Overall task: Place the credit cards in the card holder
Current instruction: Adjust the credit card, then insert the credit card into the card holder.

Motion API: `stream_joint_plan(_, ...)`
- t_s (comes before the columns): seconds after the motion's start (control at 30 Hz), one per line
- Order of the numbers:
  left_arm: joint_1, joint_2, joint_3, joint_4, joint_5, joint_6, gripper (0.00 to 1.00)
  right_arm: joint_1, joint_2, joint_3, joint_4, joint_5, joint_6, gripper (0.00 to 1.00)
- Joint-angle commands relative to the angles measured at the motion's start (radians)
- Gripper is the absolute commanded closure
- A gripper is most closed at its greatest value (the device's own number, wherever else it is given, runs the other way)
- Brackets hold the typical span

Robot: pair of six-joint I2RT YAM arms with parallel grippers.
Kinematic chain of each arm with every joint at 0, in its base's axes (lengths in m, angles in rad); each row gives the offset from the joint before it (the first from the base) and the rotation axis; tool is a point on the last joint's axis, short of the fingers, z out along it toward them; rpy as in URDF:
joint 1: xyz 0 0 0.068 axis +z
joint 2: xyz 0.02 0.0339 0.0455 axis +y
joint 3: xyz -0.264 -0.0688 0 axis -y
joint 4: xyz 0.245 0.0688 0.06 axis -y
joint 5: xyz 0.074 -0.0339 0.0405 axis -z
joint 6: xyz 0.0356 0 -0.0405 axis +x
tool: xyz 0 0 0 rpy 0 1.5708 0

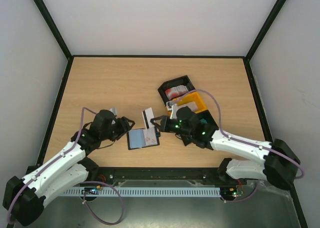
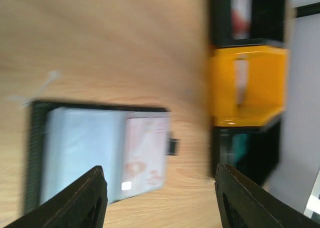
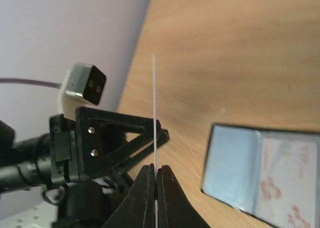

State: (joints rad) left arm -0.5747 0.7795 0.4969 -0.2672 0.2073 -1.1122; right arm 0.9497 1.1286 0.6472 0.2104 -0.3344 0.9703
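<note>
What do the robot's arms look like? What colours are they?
The left arm and right arm are white with chunky black joints. A purple cable loops along each. The left gripper and right gripper are black. Tiny green lights glow near the right wrist.

- My left arm reaches in toward the table's middle, with the left gripper low and its fingers spread wide.
- My right arm stretches leftward, and the right gripper is pinched tight on a credit card held roughly flat.
</note>
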Motion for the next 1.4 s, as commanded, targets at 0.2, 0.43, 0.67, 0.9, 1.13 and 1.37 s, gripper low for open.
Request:
stream_joint_plan(0.2,0.003,0.067,-0.095,-0.172,-0.14,0.032,0.4,0.117,0.259,-0.105,0.233,0.041,0.053,0.98)
stream_joint_plan(0.43,0.003,0.185,-0.108,-0.137,-0.119,0.112,0.37,0.127,0.362,-0.158,0.37,0.103,0.099,0.98)
stream_joint_plan(0.67,0.005,0.258,-0.122,-0.072,-0.073,0.143,0.39,0.127,0.424,-0.163,0.383,0.147,0.123,0.98)
stream_joint_plan(0.9,0.005,0.263,-0.16,-0.032,-0.052,0.132,0.47,0.129,0.481,-0.164,0.418,0.133,0.142,0.98)
stream_joint_plan(1.13,0.005,0.273,-0.177,-0.017,-0.041,0.134,0.54,0.143,0.546,-0.15,0.442,0.129,0.159,0.98)
stream_joint_plan(1.37,0.003,0.27,-0.194,-0.005,-0.024,0.14,0.65,0.152,0.617,-0.159,0.554,0.087,0.223,0.98)
